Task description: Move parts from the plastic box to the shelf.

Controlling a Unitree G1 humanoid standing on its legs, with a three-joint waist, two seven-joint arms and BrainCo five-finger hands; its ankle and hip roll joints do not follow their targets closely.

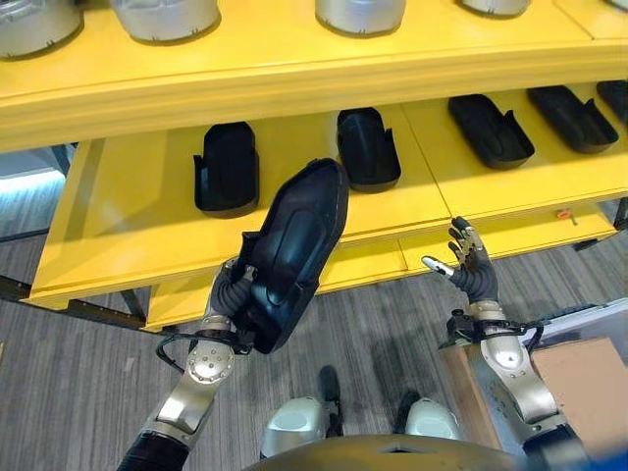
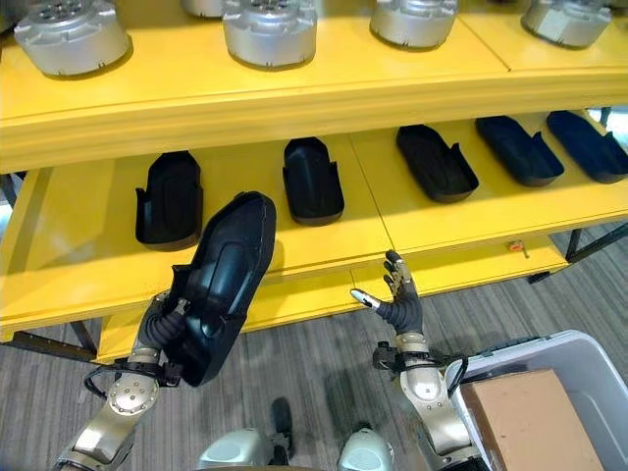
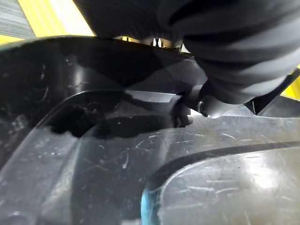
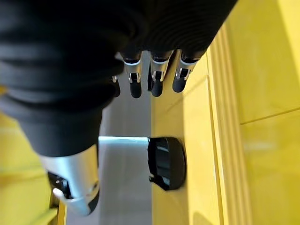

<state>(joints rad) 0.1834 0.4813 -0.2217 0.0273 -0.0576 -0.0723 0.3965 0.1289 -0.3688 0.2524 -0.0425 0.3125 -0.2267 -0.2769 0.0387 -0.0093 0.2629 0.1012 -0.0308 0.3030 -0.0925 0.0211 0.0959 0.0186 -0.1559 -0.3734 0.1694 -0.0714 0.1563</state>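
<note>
My left hand is shut on a long black moulded part, gripping its lower edge and holding it tilted up in front of the yellow shelf's middle level. The part's glossy scratched surface lies right against the hand in the left wrist view. My right hand is open, fingers straight and thumb out, close to the shelf's front edge and holding nothing. Its fingers point along the shelf edge in the right wrist view.
Several matching black parts lie in a row on the middle shelf. Silver round parts stand on the top shelf. A grey plastic box holding a cardboard box sits at lower right.
</note>
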